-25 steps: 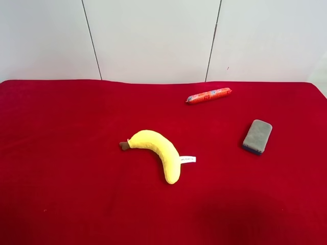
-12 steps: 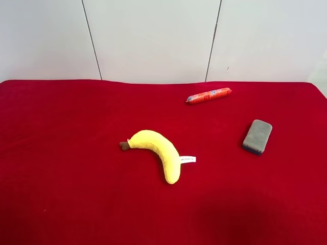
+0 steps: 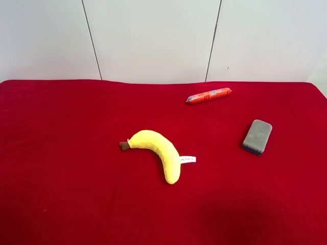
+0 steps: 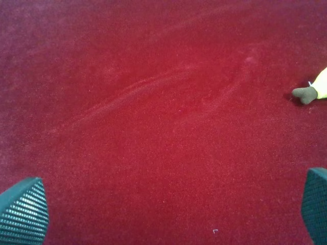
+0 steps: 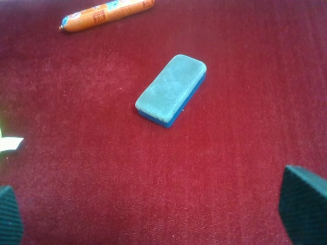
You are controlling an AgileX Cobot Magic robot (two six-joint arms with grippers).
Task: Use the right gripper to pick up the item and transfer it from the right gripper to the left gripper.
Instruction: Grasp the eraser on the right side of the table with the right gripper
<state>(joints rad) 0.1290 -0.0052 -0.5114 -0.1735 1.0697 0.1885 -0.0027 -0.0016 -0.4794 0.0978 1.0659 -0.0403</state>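
A yellow plush banana [image 3: 157, 150] with a brown stem and a white tag lies mid-table on the red cloth [image 3: 66, 153]. A grey-topped blue block [image 3: 257, 136] lies to the right and an orange sausage stick [image 3: 208, 95] behind it. Neither arm shows in the exterior high view. My right gripper [image 5: 156, 224] is open and empty, with the block [image 5: 171, 89] ahead of it and the sausage [image 5: 107, 14] beyond. My left gripper [image 4: 168, 214] is open and empty over bare cloth. Only the banana's stem [image 4: 305, 94] and a bit of its yellow body show at that view's edge.
A white panelled wall [image 3: 153, 38] stands behind the table's far edge. The banana's white tag [image 5: 10, 144] shows at the edge of the right wrist view. The cloth has soft creases [image 4: 153, 87] in the left wrist view.
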